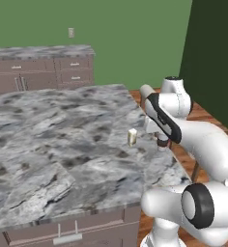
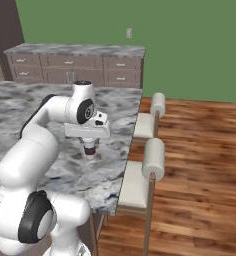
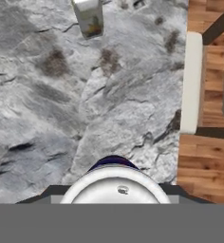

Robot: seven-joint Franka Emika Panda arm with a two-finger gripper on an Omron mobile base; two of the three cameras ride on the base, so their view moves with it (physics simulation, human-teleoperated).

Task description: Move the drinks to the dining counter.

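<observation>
The dining counter [image 1: 63, 140] spreads wide under the arm. Two stools [image 2: 140, 165] sit along its right edge. The gripper [image 2: 90, 149] hangs near that edge, clamped on the white-topped cup [image 3: 115, 182], base just at the marble. Release tilted and it tips. Yellowish carton [image 1: 132, 137] stands nearby, further in.

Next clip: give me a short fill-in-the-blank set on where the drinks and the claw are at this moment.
1. The small yellowish carton stands upright on the ____ top of the dining counter.
2. The claw is closed on a short ____-topped cup.
3. The cup rests near the counter edge that faces the two ____.
4. The floor beside the counter is made of ____.

Missing words: marble; white; stools; wood
</observation>
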